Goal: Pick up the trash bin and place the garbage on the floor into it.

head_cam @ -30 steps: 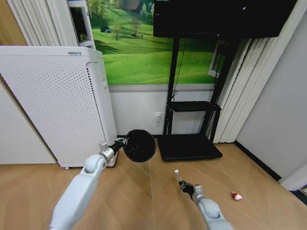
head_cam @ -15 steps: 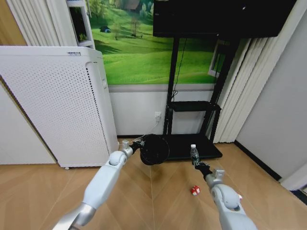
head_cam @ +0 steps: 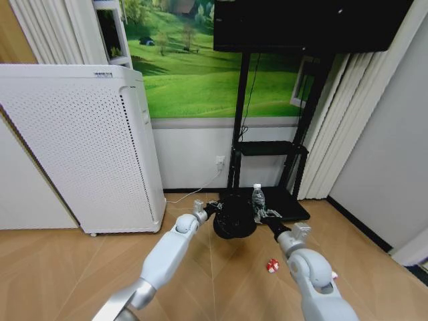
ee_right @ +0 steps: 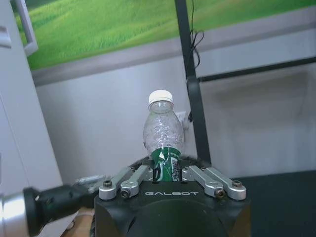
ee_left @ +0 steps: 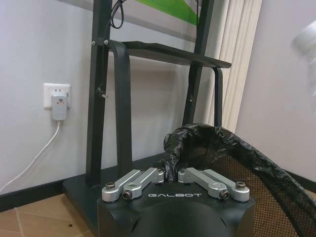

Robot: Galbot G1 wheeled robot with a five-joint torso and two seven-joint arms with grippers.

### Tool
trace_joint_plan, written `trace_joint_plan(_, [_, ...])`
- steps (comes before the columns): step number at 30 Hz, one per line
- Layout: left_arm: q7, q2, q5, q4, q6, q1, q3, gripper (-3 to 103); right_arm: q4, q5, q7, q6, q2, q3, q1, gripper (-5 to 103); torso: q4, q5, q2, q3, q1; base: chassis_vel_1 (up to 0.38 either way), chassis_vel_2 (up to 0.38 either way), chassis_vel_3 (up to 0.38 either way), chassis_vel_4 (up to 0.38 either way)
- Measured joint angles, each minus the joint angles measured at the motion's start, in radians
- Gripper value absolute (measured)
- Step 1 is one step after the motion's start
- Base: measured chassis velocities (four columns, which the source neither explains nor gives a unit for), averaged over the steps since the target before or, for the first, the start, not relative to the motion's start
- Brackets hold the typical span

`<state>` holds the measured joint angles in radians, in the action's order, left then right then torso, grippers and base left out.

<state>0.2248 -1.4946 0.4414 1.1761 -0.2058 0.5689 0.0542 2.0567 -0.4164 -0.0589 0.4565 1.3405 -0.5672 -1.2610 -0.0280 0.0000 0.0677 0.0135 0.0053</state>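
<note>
My left gripper [head_cam: 212,208] is shut on the rim of the black trash bin [head_cam: 234,217], holding it off the floor in front of the TV stand; the left wrist view shows the fingers [ee_left: 148,177] pinching the bin's bagged rim [ee_left: 173,148]. My right gripper [head_cam: 262,215] is shut on a small clear bottle with a green label [head_cam: 258,198], upright just right of the bin and above its edge. In the right wrist view the bottle [ee_right: 162,133] stands between the fingers. A red-and-white scrap [head_cam: 272,265] lies on the floor below; another [head_cam: 333,274] peeks out beside my right arm.
A big white perforated appliance [head_cam: 80,147] stands at the left. The black TV stand [head_cam: 264,200] with its shelf and base sits right behind the bin. A wall socket with a cable [ee_left: 58,106] is on the wall. White curtains [head_cam: 334,134] hang at the right.
My left arm has reached further inward and my right arm has mostly risen. The bin has moved right and the bottle has risen up beside the bin's rim.
</note>
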Motion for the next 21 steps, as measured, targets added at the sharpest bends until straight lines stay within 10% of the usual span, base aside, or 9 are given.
trace_joint_plan(8, [-0.016,0.0,0.004,0.045,-0.005,0.011,0.009,7,-0.098,0.035,0.007,0.003,0.011,0.042,0.042,20,0.0002,-0.0002,0.0,0.0,0.0,0.0,0.0,0.0,0.0])
trace_joint_plan(21, [-0.019,0.037,0.018,0.105,-0.019,0.023,0.016,7,-0.11,0.038,0.016,-0.013,0.011,0.031,0.049,68,0.0002,-0.0001,0.0,0.0,0.0,0.0,0.0,0.0,0.0])
